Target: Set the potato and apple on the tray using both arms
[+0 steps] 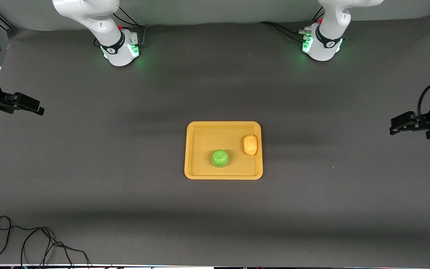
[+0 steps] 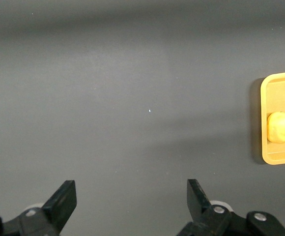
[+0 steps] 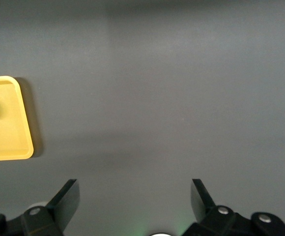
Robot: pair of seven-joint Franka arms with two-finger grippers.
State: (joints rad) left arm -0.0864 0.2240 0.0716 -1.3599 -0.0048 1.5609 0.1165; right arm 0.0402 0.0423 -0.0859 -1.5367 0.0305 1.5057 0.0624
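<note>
The left tool hangs over the surface at the left arm's end, its fingers spread wide and holding nothing. The right tool hangs over the right arm's end in the same way, spread and empty, well apart from everything. Both arms are still moving.

The tray lies near the middle of the surface. The apple sits in it, toward the edge nearer the front camera. The potato sits in it too, close against the rim toward the left arm's end, a little farther from the camera than the apple. The two do not touch. By the look of it, the task is done.

Little can go wrong now. The likeliest fault would be an arm sweeping low across the middle, knocking the tray or tipping the potato over the low rim it nearly touches. The round apple could also roll if the tray were jolted.

Bare surface lies all round the tray, with wide room on every side; a loose cable lies at the corner nearest the camera
</note>
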